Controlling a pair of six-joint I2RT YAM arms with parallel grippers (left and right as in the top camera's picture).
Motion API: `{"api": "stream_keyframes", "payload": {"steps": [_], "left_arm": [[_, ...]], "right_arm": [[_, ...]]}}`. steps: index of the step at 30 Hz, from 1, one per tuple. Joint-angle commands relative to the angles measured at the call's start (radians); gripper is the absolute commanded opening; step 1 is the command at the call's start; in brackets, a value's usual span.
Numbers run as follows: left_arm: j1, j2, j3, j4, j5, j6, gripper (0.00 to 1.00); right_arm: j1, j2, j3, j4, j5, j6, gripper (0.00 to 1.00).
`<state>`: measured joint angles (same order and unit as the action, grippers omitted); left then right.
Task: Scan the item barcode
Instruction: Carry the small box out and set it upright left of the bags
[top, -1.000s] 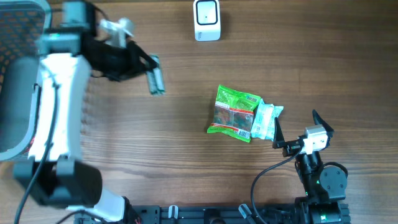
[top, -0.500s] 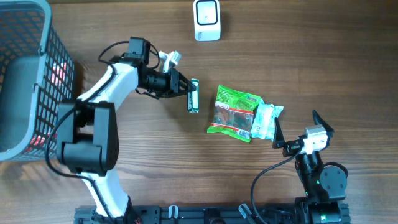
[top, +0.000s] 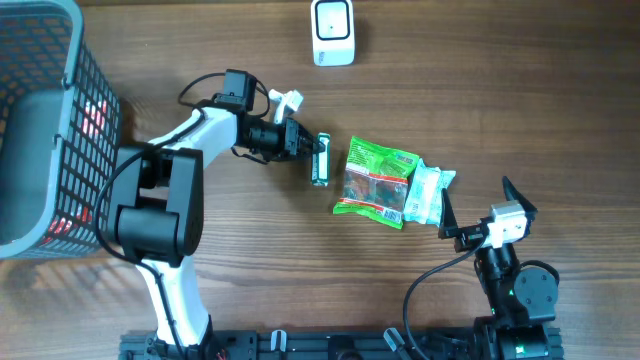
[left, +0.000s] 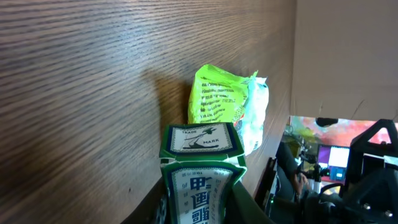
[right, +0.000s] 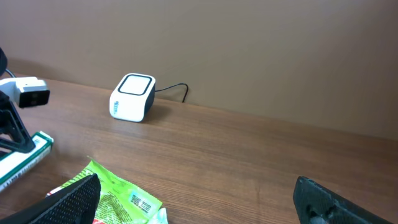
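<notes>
Left gripper is clamped on a small green-and-white carton, gripped at one end, near the middle of the table. The carton is laid lengthwise down the overhead frame. Its right edge is just beside the left edge of a green snack bag, and a thin strip of wood is visible between them, so no contact is made. Whether the carton's underside is resting on the wood or held just off it cannot be told from above. In the left wrist view its printed end flap is turned toward the camera, with the bag right behind it. No barcode can be made out on the faces shown.

A pale packet is tucked against the bag's right edge. The white scanner is set at the far edge of the table, well apart from the carton, with bare wood between them. A grey mesh basket is placed at the far-left corner, behind the left arm.

Right gripper is parked at the near-right edge, just right of the pale packet, jaws spread wide, nothing held. The widest bare stretch of wood is seen across the far right.
</notes>
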<state>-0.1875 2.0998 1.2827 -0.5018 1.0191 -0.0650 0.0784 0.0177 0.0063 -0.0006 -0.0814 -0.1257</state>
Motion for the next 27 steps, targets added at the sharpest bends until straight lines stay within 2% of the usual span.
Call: {"api": "stream_keyframes", "payload": {"steps": [1, 6, 12, 18, 23, 26, 27], "left_arm": [[-0.005, 0.04, -0.006, 0.016, 0.024, 0.013, 0.21], [-0.005, 0.044, -0.007, 0.027, 0.019, 0.013, 0.24], [-0.004, 0.048, -0.023, 0.04, -0.063, 0.013, 0.24], [0.0, 0.048, -0.023, 0.039, -0.143, 0.013, 0.3], [0.007, 0.044, -0.017, 0.035, -0.146, 0.002, 0.49], [0.034, -0.007, 0.003, 0.005, -0.175, -0.004, 0.64], [0.043, -0.043, 0.006, 0.003, -0.209, -0.028, 0.66]], "right_arm": [[-0.003, -0.004, -0.001, 0.003, 0.009, -0.005, 1.0], [-0.003, -0.004, -0.001, 0.003, 0.009, -0.005, 1.0], [-0.003, -0.004, -0.001, 0.003, 0.009, -0.005, 1.0], [-0.003, -0.004, -0.001, 0.003, 0.009, -0.005, 1.0], [-0.003, -0.004, -0.001, 0.003, 0.009, -0.005, 1.0], [-0.003, -0.004, -0.001, 0.003, 0.009, -0.005, 1.0], [-0.003, -0.004, -0.001, 0.003, 0.009, -0.005, 1.0]]}}
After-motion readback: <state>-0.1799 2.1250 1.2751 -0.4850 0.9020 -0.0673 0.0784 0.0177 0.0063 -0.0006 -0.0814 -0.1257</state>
